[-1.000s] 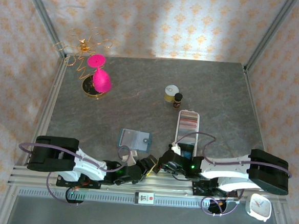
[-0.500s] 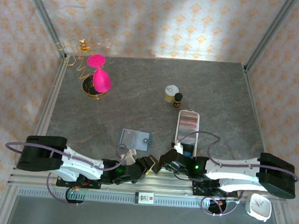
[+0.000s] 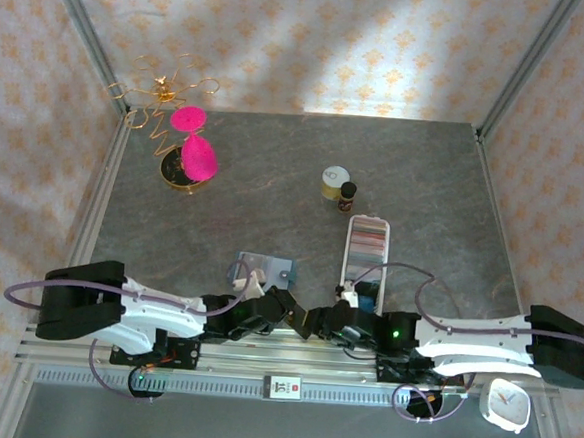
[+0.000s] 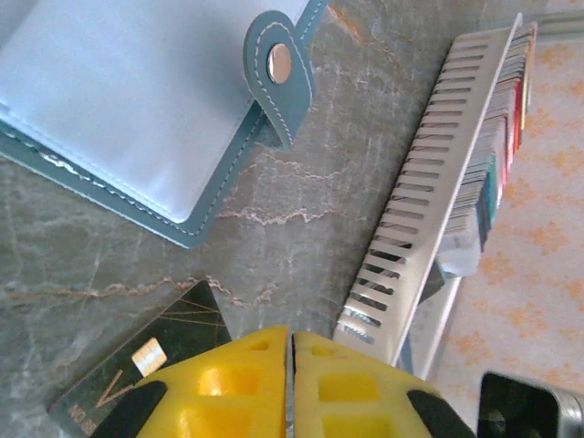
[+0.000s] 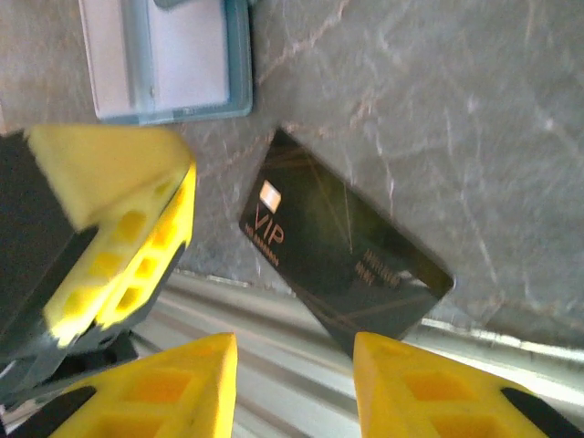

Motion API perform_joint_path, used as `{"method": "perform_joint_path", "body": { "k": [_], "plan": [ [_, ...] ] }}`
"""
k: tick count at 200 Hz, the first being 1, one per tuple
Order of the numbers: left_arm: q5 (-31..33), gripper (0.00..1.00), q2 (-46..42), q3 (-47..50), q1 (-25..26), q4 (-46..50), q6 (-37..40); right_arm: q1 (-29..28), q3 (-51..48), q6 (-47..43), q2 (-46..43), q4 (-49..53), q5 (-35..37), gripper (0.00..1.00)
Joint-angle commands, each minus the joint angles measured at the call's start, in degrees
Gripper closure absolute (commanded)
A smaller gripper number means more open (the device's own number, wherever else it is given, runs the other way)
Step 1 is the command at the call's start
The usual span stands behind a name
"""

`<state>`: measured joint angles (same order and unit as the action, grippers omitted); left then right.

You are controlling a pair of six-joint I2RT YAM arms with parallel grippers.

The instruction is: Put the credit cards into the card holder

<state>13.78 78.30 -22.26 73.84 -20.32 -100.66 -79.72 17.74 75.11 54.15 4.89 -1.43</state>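
Card [image 5: 342, 265] lies flat near the open card holder [image 5: 169, 59], one corner past the edge of the table [image 5: 474, 137], and with my left gripper [image 4: 290, 342] shut on nothing and my right gripper [image 5: 294, 345] open around that corner, I'd close squarely there before lifting.

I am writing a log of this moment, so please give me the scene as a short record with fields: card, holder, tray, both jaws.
card holder: lies open on the table, snap tab loose
dark card: marked VIP, beside the holder, not yet inside it
slotted tray: holds a row of cards standing on edge
left jaws: shut, next to the dark card
right jaws: open, the dark card just beyond their tips
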Motion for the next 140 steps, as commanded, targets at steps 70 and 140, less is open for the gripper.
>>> {"method": "perform_joint_path", "body": {
  "k": [70, 140],
  "plan": [
    [-4.79, 1.0, 7.39, -0.79, -0.81, -4.41, 4.69, -6.41, -2.3, 12.88, 5.08, -1.94, 4.14, 0.61],
    [-5.1, 1.0, 6.86, 1.45, -0.26, -3.68, 4.08, -6.41, -3.94, 16.24, 6.46, -5.58, 6.89, 0.69]
  ]
}}
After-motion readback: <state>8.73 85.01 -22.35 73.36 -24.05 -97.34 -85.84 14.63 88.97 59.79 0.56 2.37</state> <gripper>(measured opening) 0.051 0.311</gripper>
